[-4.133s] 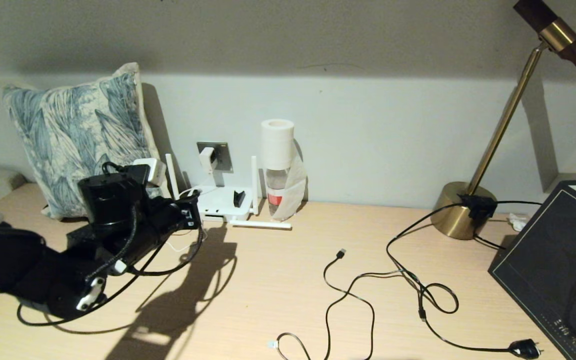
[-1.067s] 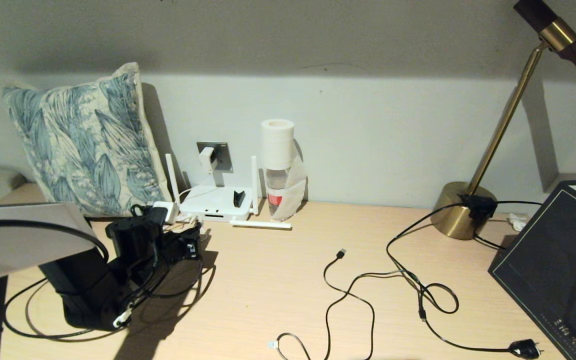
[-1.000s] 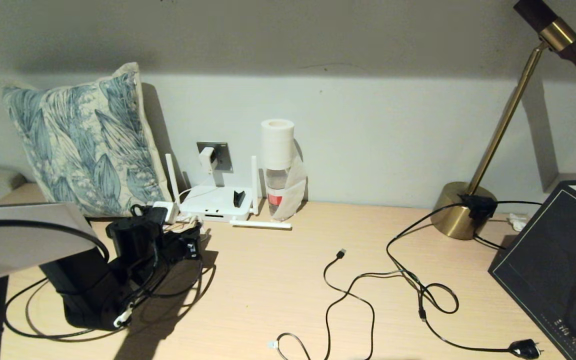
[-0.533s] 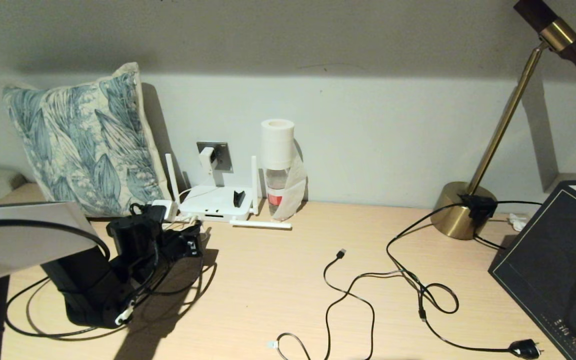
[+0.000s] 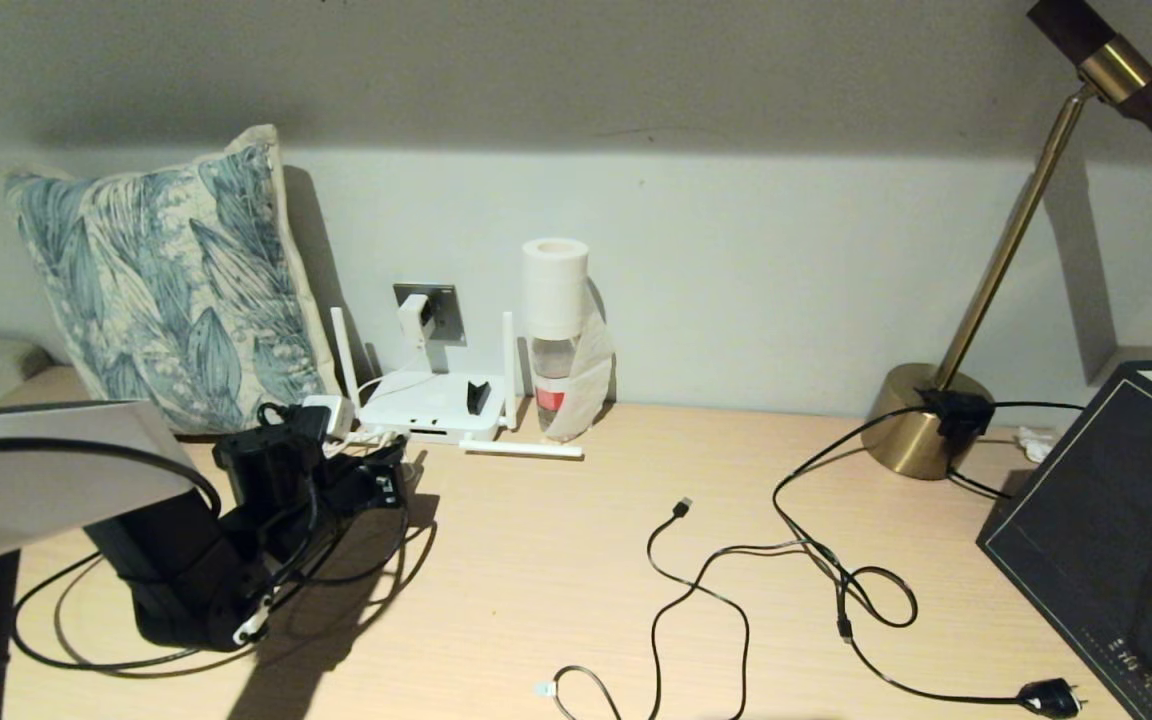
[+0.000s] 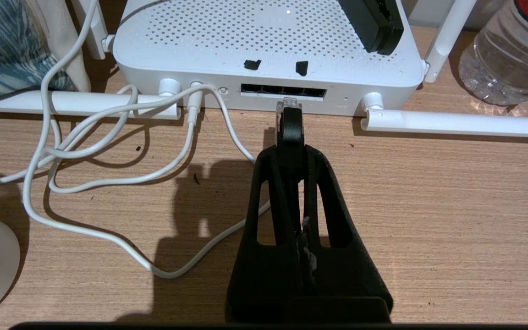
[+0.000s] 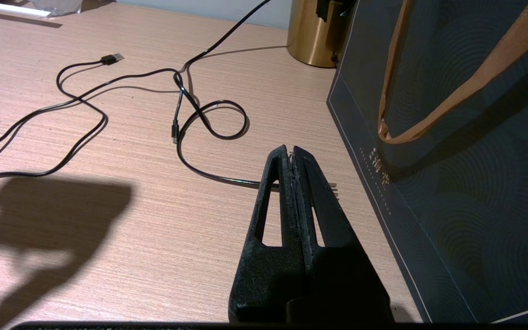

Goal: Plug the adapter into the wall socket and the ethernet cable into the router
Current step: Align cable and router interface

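The white router (image 6: 264, 41) lies flat against the wall under the grey wall socket (image 5: 442, 312). The white adapter (image 5: 414, 318) sits in that socket, and its thin white cord (image 6: 108, 183) runs to the router's front. My left gripper (image 6: 290, 151) is shut on the black boot of the ethernet cable (image 6: 290, 128). The cable's clear connector (image 6: 288, 103) is at the mouth of the router's port row (image 6: 283, 90); I cannot see whether it is inside. The cable's slack (image 5: 86, 662) loops on the table. My right gripper (image 7: 293, 153) is shut and holds nothing, well above the table at the right.
A leaf-patterned pillow (image 5: 166, 280) leans left of the router. A water bottle (image 5: 554, 385) stands to the router's right. A thin USB cable (image 5: 681, 590), a black cord with a black plug (image 5: 1051, 697), a brass lamp base (image 5: 921, 420) and a dark bag (image 5: 1106, 520) lie further right.
My left arm has come down from a raised pose to table height. In the last half second it crept slightly toward the router's front with the cable. Nothing else moved.
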You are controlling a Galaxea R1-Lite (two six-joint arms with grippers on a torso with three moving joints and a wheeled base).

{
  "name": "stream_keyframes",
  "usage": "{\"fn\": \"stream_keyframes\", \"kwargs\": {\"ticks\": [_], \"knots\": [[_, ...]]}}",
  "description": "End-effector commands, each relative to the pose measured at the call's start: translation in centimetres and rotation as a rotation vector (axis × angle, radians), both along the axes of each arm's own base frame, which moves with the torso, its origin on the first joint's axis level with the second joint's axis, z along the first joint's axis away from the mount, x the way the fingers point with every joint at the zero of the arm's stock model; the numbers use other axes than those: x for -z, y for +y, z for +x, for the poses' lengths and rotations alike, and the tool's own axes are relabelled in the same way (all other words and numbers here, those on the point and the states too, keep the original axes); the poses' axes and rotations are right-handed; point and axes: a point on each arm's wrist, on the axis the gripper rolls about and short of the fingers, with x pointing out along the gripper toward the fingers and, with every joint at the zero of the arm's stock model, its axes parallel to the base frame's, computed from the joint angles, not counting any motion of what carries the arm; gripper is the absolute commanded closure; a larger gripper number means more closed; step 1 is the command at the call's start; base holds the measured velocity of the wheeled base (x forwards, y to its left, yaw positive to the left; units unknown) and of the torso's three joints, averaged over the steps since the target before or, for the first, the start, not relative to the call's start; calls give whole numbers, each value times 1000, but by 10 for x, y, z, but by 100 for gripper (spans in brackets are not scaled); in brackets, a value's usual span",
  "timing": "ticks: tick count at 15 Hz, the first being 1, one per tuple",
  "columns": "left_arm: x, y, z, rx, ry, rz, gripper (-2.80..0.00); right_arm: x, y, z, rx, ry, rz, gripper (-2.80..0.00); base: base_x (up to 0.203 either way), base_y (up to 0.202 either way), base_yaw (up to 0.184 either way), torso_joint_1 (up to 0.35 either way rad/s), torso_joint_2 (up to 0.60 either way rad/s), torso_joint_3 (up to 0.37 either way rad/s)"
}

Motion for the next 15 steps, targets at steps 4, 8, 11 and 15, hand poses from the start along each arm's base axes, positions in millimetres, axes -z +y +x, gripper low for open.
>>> {"fn": "stream_keyframes", "kwargs": {"ticks": [4,8,11,15], "knots": [[2,1,1,-2,-3,-2,0,0,0,0,1,1,-1,0,0,0,0,0,0,0],[2,1,1,-2,-3,-1,0,0,0,0,1,2,-1,0,0,0,0,0,0,0],[6,1,2,-4,7,1,0,0,0,0,1,3,-1,0,0,0,0,0,0,0],[6,1,4,-4,3,0,0,0,0,0,1,1,-1,0,0,0,0,0,0,0]]}}
